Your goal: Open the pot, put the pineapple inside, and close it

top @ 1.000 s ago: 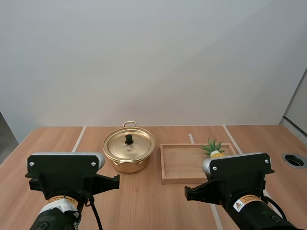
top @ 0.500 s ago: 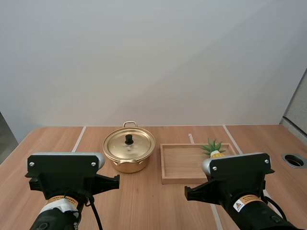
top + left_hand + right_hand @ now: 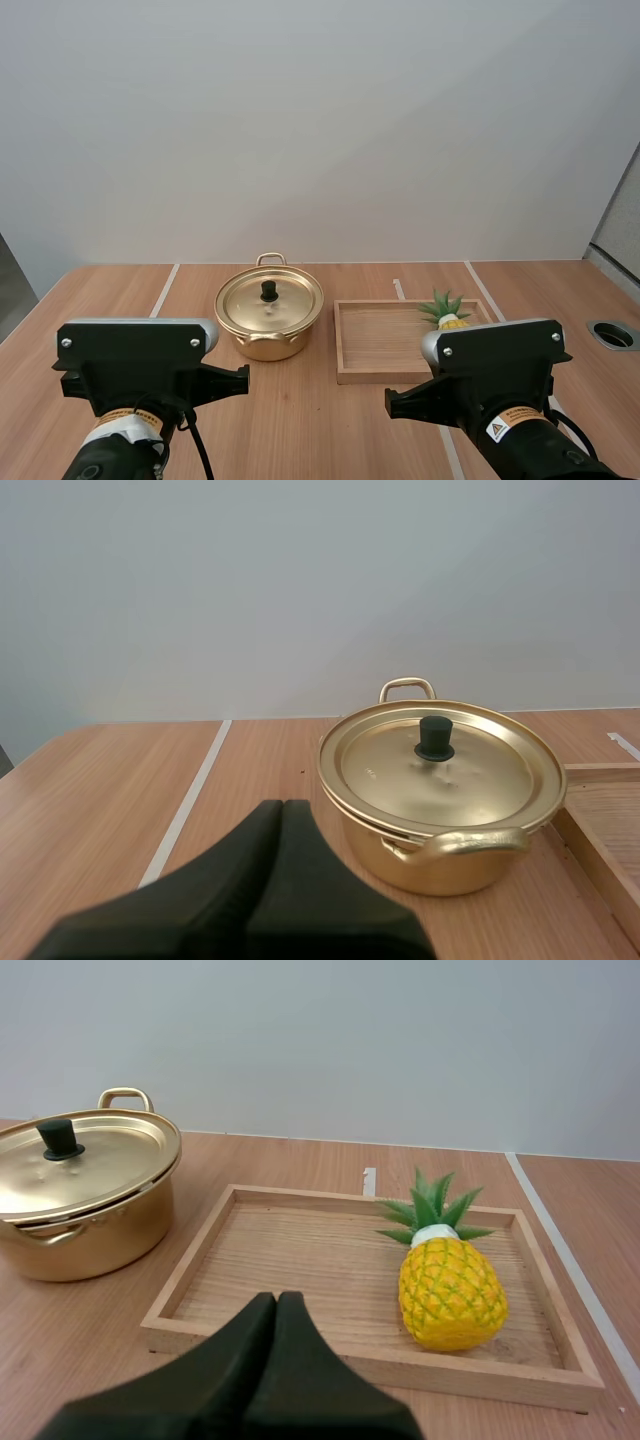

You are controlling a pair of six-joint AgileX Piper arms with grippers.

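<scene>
Gold pot stands on the table, lid on, black knob upright at the lid's centre. Wooden tray lies just beside the pot on its right. The pineapple lies inside the tray, toward its right end.

Left gripper: fingers pressed together into one dark wedge, holding nothing. It is well above the table, short of the pot. The knob lies ahead of it and a little to its right.

Right gripper: fingers likewise together, empty, short of the tray's near rim. The pineapple lies ahead and to its right. Its long axis runs roughly away from the arm, leafy crown toward the far rim and yellow body nearer.

Judgement: nothing of the task is done yet. The left arm is nearer the pot, so the lid is its job. It must spread its fingers and straddle the knob from above. The right arm is nearer the fruit, and gripping across the yellow body looks easier than gripping along its length.
</scene>
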